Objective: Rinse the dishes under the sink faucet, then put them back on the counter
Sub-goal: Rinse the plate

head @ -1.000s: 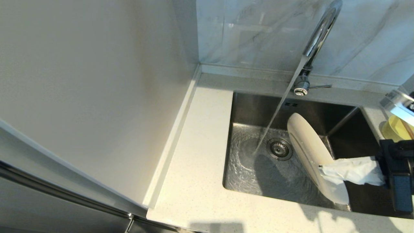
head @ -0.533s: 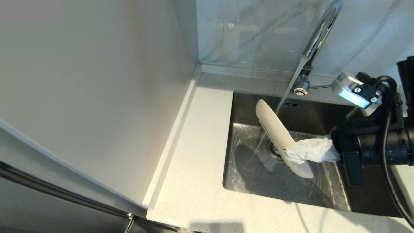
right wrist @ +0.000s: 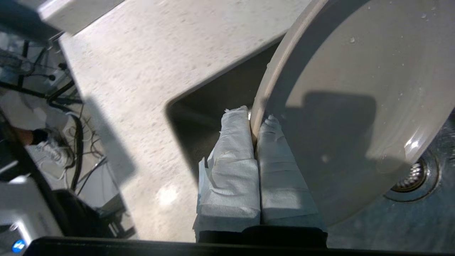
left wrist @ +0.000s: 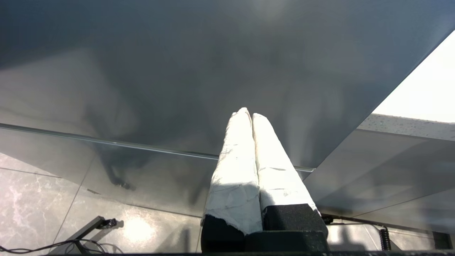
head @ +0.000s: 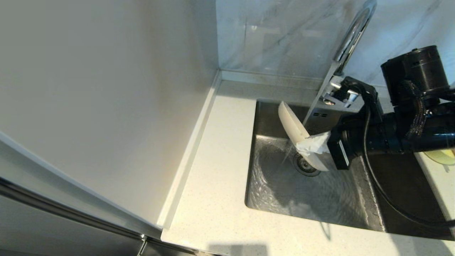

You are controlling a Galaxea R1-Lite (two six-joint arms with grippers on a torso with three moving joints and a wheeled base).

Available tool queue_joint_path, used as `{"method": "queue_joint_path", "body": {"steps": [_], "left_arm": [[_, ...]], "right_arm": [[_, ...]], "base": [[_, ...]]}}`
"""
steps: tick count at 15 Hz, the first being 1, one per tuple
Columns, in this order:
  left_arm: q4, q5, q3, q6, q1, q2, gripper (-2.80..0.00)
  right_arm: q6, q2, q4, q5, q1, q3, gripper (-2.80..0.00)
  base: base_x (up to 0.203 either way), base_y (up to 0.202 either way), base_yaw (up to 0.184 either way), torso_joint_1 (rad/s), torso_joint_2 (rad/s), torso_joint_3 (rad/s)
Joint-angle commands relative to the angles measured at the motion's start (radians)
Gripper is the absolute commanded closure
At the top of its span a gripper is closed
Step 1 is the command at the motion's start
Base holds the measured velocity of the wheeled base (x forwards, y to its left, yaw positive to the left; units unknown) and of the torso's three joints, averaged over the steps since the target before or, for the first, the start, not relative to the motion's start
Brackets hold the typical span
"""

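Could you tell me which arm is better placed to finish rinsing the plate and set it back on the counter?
Right. The right gripper is shut on the plate, held on edge beside the stream from the faucet over the sink. The left gripper is shut and empty, away from the sink.

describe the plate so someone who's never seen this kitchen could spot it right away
Find the square steel sink set in the speckled counter, with water running from the chrome faucet. Above the drain, the right gripper, its fingers wrapped in white, clamps the plate: a cream-white disc held on edge beside the stream.
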Motion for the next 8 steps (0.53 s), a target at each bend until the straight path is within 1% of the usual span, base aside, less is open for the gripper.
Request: {"method": "queue_joint_path", "body": {"steps": [1,8], "left_arm": [[0.0,0.0,0.0,0.0,0.0,0.0,0.0],[-0.001,0.0,0.0,0.0,0.0,0.0,0.0]], "right_arm": [[0.0,0.065,0.001,-0.001,-0.016,-0.04,0.0],[0.006,0.166,-0.002,-0.02,-0.099,-0.103,0.0]], "base": [[0.0,0.0,0.0,0.0,0.0,0.0],[0.0,0.0,0.0,0.0,0.0,0.0]]}}
